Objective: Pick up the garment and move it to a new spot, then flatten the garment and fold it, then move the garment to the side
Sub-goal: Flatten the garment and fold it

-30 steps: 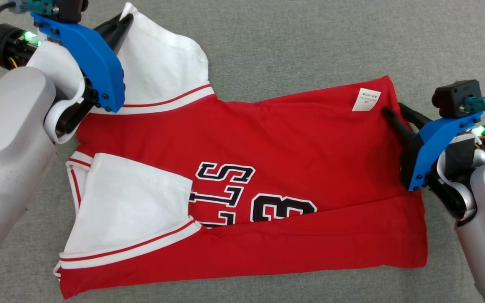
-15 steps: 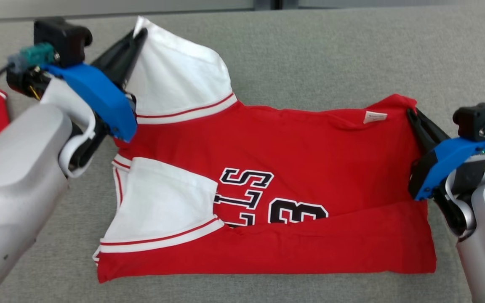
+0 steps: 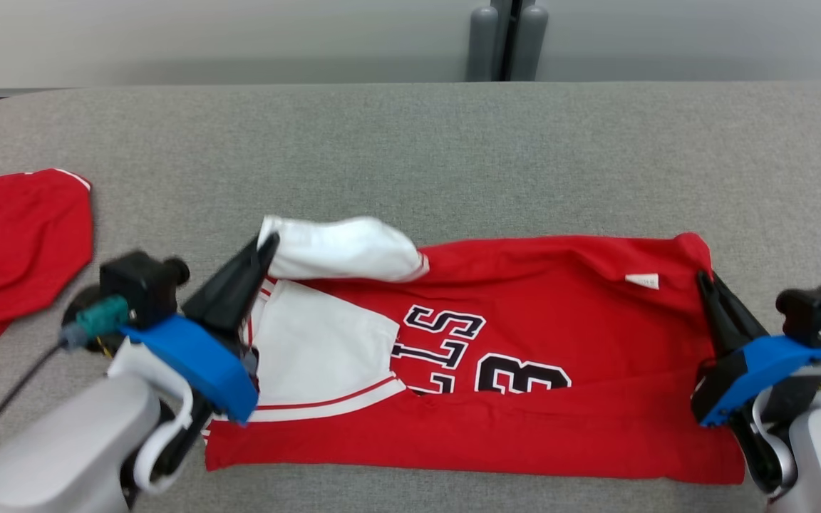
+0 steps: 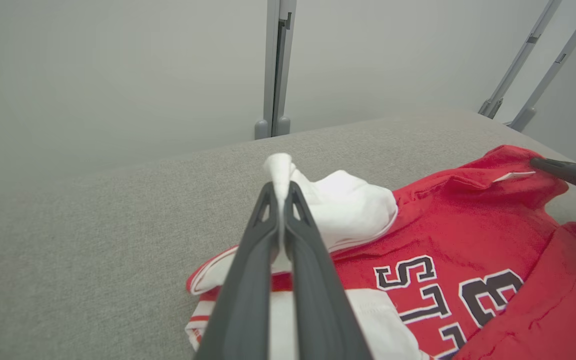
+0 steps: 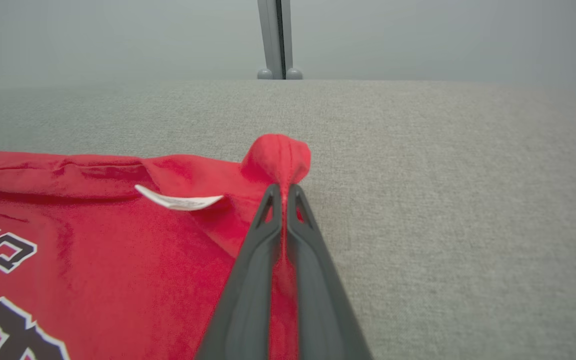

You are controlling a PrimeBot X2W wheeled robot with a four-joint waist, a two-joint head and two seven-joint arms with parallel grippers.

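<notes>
The jersey (image 3: pixel 581 342) lies near-centre on the table (image 3: pixel 410 142). My left gripper (image 4: pixel 282 186) pinches its white sleeve (image 4: pixel 348 205), and my right gripper (image 5: pixel 283 189) pinches the far right corner (image 5: pixel 275 152). I reckon uneven pulling could skew the fold or slip either pinch.

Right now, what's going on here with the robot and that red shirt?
The robot appears to be mid-fold on a red jersey lying on the grey table. Its left gripper is shut on the white sleeve and holds it raised. Its right gripper pinches the far red corner beside the white tag. The jersey's near edge is already folded over the lettering. A second red garment lies at the table's left end.
</notes>
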